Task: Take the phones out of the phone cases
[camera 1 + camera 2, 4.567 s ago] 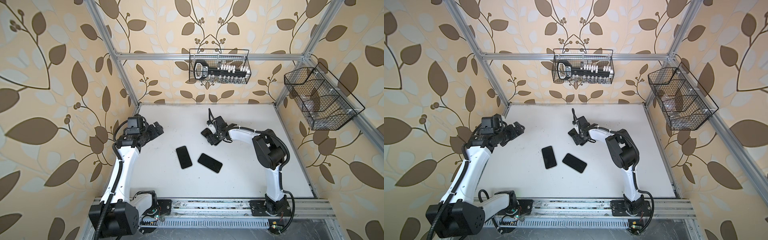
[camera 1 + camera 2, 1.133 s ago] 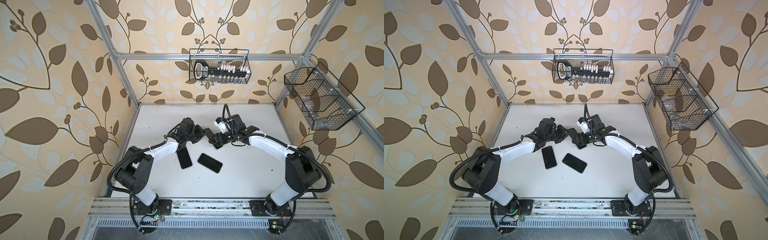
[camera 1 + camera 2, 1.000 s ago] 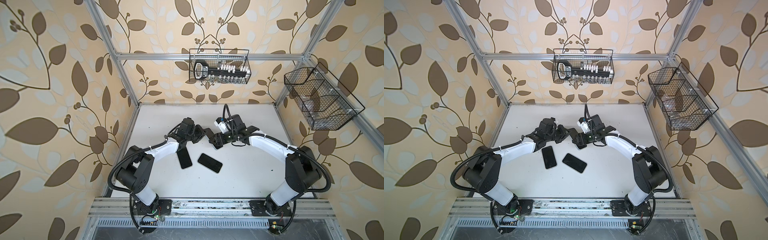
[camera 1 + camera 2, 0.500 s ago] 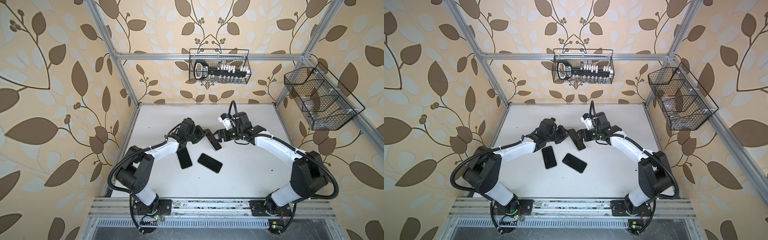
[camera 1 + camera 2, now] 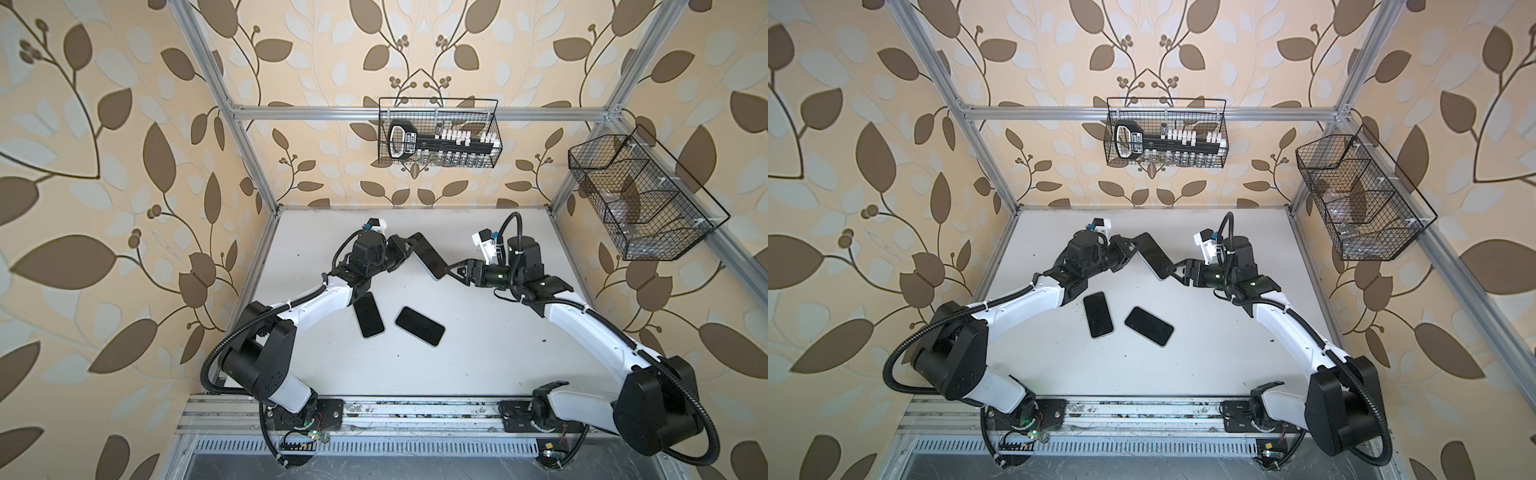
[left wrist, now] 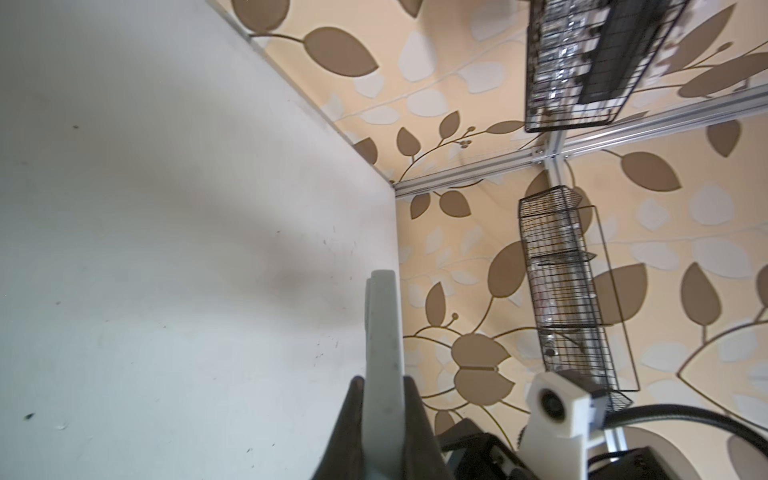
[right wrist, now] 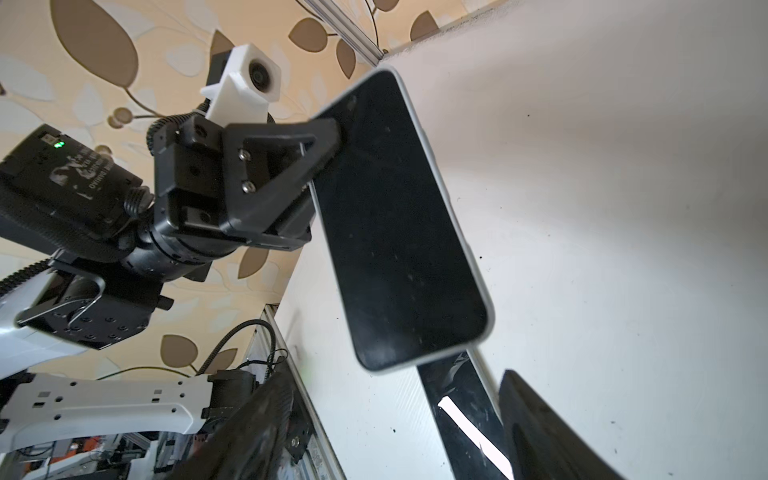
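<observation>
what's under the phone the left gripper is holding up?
Bare table and another phone show around the held phone in the right wrist view. In both top views the phone hides the patch directly below it, so that spot is unconfirmed.

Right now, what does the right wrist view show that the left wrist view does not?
Only the right wrist view: the broad dark face of the phone and the open right tool. Only the left wrist view: the phone edge-on, the back basket and the side basket. Both: the left tool shut on the phone, above the white table.
</observation>
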Robot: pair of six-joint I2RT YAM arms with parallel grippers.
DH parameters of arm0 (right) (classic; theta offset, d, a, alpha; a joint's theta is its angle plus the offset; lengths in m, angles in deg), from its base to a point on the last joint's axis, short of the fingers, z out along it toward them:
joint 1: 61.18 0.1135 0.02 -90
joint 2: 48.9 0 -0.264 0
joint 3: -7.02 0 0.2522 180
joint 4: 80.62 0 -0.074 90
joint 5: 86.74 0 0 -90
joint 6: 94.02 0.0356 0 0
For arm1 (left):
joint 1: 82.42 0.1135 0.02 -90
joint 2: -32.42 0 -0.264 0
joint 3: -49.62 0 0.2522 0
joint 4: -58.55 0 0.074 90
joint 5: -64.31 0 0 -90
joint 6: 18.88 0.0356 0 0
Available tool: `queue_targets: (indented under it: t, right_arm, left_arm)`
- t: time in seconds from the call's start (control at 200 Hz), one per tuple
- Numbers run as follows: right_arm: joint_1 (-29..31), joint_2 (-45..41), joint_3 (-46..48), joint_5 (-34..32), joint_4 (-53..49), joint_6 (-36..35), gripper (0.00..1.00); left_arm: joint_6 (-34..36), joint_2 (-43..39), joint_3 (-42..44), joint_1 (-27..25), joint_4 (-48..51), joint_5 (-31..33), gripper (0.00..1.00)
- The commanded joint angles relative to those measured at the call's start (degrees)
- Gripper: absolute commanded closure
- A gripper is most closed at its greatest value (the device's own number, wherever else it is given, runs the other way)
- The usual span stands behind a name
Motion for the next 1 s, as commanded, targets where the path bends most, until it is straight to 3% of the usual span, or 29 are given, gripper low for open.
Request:
queue_targets:
  t: [0.0,0.335,0.995]
  right_arm:
    - [-0.38,-3.61,4.74,1.79,8.95,6.98,0.27]
    - [1.99,-5.0,13.64,0.35,27.58,17.09,0.41]
    - [7.43,4.26,13.17,-3.88,43.45,24.17,0.5]
  left_arm:
    - [-4.06,-2.35,1.42,-0.47,-15.31,0.83,1.0]
    - [-7.0,-1.29,4.43,-0.63,-21.06,2.48,1.0]
    - [-9.09,-1.05,6.37,-0.89,-24.5,2.96,1.0]
